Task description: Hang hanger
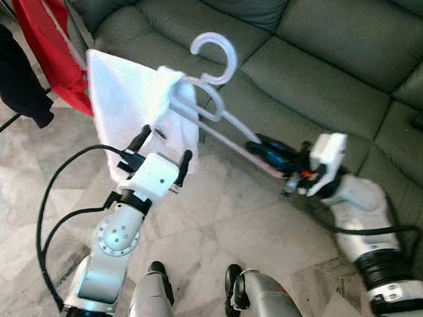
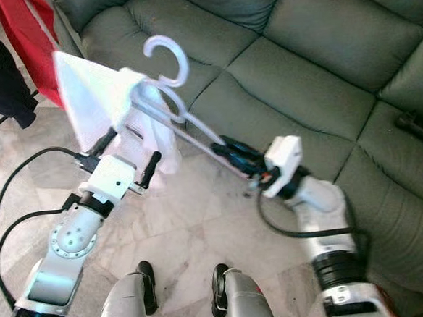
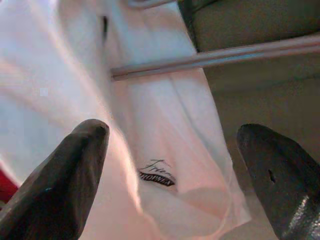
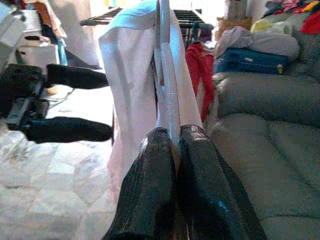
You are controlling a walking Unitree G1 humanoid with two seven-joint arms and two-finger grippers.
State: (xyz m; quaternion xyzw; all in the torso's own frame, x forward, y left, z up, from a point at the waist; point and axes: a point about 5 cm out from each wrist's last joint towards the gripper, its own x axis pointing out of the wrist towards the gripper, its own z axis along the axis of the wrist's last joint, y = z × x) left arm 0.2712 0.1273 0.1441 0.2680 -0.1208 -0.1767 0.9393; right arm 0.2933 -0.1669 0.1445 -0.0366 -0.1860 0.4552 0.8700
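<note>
Right gripper (image 4: 172,150) clenched on one end of the white plastic hanger (image 1: 217,78), held over the grey-green sofa (image 1: 320,56); left gripper (image 1: 164,151) spread beside the draped white garment (image 1: 131,99), black script label (image 3: 157,172) illegible.
</note>
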